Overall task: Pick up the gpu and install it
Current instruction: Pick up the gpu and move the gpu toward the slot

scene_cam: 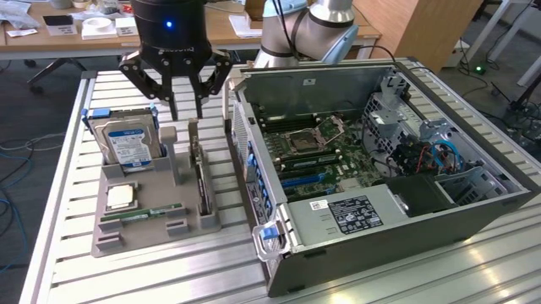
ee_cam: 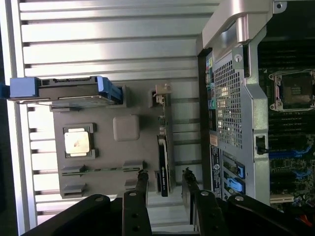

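The table point(scene_cam: 72, 158) point(ee_cam: 108, 39) is made of silver slats. The open computer case point(scene_cam: 381, 253) point(ee_cam: 229, 98) lies just beside the gray tray point(scene_cam: 161, 196) point(ee_cam: 108, 157), on the exterior view's right.

The gripper point(scene_cam: 186, 117) point(ee_cam: 165, 177) hangs over the tray's case-side edge. Its fingers are wide apart and hold nothing.

The hard drive point(scene_cam: 127, 145) point(ee_cam: 69, 91) stands at the tray's far end.

The gpu point(scene_cam: 201, 187) point(ee_cam: 163, 162) stands on its thin edge in the tray, on the side nearest the case. In the wrist view it sits between the two fingers, below them.

The chip point(scene_cam: 121, 196) point(ee_cam: 77, 142) lies flat near the tray's left edge. The green RAM stick point(scene_cam: 142, 216) point(ee_cam: 103, 170) lies near the tray's front.
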You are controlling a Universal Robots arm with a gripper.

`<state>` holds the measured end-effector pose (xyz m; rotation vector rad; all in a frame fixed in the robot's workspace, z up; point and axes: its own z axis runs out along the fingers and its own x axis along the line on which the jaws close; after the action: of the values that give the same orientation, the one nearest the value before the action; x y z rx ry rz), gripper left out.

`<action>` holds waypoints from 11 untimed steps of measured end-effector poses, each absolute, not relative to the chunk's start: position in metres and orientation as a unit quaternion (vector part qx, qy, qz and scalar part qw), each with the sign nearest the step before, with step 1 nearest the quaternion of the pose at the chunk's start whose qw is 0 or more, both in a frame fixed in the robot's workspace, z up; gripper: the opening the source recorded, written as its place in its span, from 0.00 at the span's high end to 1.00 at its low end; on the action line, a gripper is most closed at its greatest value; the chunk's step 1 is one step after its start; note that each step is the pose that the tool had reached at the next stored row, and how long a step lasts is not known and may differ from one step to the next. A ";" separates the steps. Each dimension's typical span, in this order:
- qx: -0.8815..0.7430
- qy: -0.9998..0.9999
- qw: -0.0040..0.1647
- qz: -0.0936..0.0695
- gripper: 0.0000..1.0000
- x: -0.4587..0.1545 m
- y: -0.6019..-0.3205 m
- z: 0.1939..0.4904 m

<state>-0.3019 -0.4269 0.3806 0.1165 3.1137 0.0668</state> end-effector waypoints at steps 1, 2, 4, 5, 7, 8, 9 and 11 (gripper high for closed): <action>0.037 0.999 0.013 0.021 0.58 -0.302 -0.427 0.379; 0.037 0.999 0.013 0.021 0.58 -0.302 -0.427 0.377; 0.037 0.999 0.013 0.021 0.58 -0.302 -0.427 0.374; 0.037 0.999 0.012 0.021 0.58 -0.302 -0.427 0.372; 0.037 0.999 0.013 0.021 0.58 -0.302 -0.427 0.368; 0.037 0.999 0.013 0.021 0.58 -0.302 -0.427 0.366; 0.037 0.999 0.013 0.021 0.58 -0.302 -0.427 0.365; 0.037 0.999 0.013 0.021 0.58 -0.302 -0.427 0.362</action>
<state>-0.3019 -0.4269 0.3618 0.1165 3.1136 0.0667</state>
